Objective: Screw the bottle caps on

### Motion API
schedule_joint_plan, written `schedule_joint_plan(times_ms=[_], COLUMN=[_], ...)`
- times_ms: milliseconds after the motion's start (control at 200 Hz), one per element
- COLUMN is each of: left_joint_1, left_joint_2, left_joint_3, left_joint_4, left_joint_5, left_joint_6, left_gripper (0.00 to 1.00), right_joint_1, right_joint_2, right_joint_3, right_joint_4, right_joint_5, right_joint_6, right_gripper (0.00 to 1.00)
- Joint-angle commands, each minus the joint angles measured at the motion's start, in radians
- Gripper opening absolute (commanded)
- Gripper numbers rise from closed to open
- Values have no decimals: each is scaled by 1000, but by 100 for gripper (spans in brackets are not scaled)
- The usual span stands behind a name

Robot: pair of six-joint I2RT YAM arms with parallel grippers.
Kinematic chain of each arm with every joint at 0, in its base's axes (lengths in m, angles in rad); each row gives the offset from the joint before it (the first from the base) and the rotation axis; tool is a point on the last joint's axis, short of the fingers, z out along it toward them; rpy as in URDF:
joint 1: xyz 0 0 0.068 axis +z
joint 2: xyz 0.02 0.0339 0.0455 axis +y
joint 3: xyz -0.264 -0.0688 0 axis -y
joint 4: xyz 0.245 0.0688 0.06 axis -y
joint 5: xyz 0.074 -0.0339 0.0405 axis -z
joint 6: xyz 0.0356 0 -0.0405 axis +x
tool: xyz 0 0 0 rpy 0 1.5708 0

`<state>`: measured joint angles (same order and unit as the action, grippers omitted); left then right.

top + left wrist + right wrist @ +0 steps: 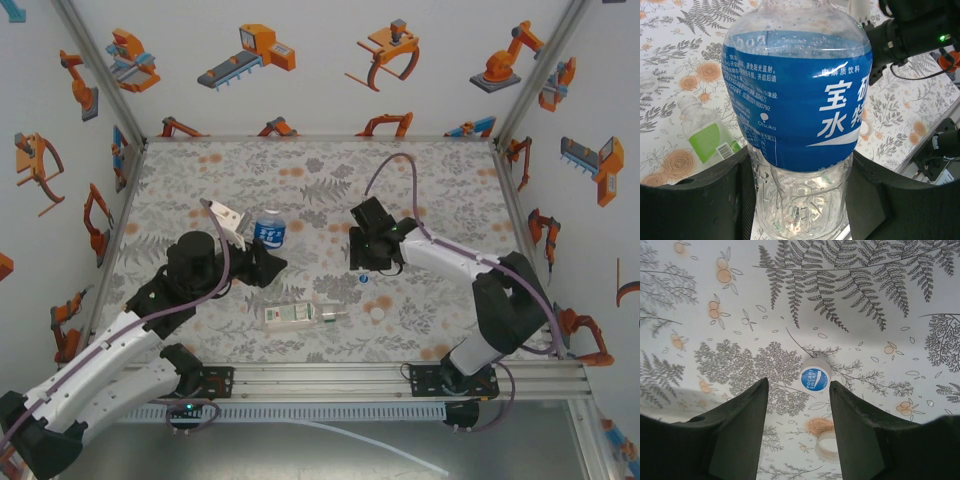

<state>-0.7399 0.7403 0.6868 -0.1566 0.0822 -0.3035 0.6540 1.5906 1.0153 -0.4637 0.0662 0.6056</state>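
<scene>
The squat blue-labelled bottle (270, 232) (800, 100) stands upright left of the table's centre, and my left gripper (262, 256) (800, 200) is shut on its clear lower body. A green-labelled bottle (300, 315) (707, 137) lies on its side near the front edge. My right gripper (368, 262) (799, 390) hangs open just above the table. A white cap with a blue printed top (363, 279) (815, 377) lies just beyond its fingertips, towards the right finger. A plain white cap (377, 313) (826, 447) lies open side up, partly hidden by the right finger (855, 430).
The table has a fern-and-flower patterned cloth (440, 190), with patterned walls on three sides and an aluminium rail (330, 375) along the front. The right arm (912, 30) shows close behind the held bottle in the left wrist view.
</scene>
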Motion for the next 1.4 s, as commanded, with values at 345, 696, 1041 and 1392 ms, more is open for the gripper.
schedule_joint_plan(times_ms=[345, 696, 1041, 1392], left_joint_1=[-4, -4, -5, -4], left_joint_2=[-47, -48, -44, -41], left_joint_3=[-22, -27, -27, -24], left_joint_4=[2, 7, 6, 7], left_joint_5=[-25, -26, -24, -22], left_joint_6=[2, -1, -6, -5], left_gripper=[0, 0, 0, 0], right_joint_1=[33, 36, 41, 43], right_joint_2=[96, 109, 118, 121], right_joint_3=[4, 14, 31, 39], right_joint_4=[-6, -19, -45, -59], right_joint_5=[50, 53, 61, 67], right_joint_6=[38, 37, 31, 29], right_gripper=[41, 37, 37, 39])
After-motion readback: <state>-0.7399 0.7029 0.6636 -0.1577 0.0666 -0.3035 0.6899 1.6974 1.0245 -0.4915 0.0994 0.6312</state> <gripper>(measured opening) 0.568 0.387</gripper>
